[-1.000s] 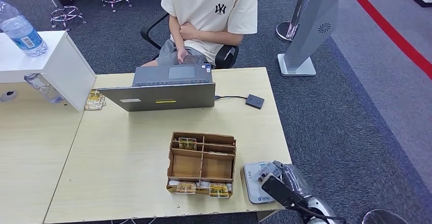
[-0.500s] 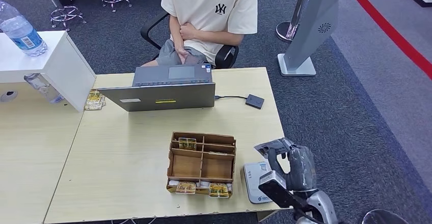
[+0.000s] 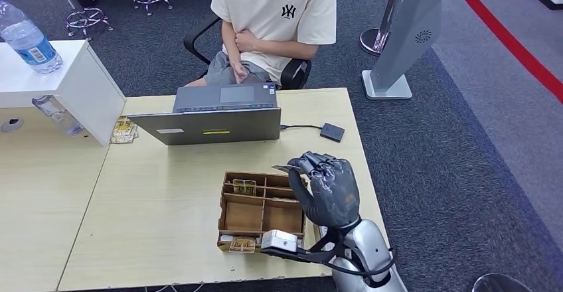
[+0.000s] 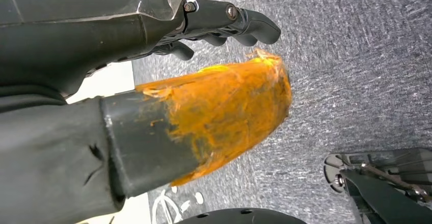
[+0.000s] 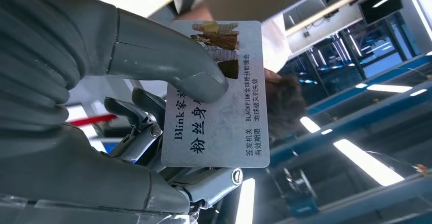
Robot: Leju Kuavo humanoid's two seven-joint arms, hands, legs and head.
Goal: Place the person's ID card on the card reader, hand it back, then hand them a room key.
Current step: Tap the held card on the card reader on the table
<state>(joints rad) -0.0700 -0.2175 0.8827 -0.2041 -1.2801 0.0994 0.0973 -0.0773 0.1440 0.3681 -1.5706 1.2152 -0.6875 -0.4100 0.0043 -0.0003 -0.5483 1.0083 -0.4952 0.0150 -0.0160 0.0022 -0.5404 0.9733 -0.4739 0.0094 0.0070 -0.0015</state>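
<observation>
Now the right hand (image 3: 328, 189) is raised above the near right part of the table (image 3: 159, 199), palm side turned away from the head camera, with its fingers curled together and the thumb pressed in. It pinches the ID card (image 5: 216, 94) between thumb and fingers. In the right wrist view the thumb lies across the card's printed face, covering part of the photo and text, while the darker fingers (image 5: 137, 127) back it from behind. From the head view only a thin edge of the card (image 3: 284, 168) shows, sticking out past the fingertips towards the wooden tray (image 3: 264, 212).

That hand hovers over the tray's right side and touches nothing on the table. The card reader (image 3: 321, 233), a pale flat device at the table's near right edge, is almost wholly hidden beneath the hand and wrist. Small key cards sit in the tray's compartments, one (image 3: 243, 186) at the far left and one (image 3: 242, 244) in the near row.

Across the table a person (image 3: 272, 23) sits behind an open laptop (image 3: 212, 116), one hand at the waist and the other down by the lap.

The left hand (image 4: 219, 96) hangs over grey carpet, its orange-taped thumb apart from the dark fingers (image 4: 244, 23), holding nothing.
</observation>
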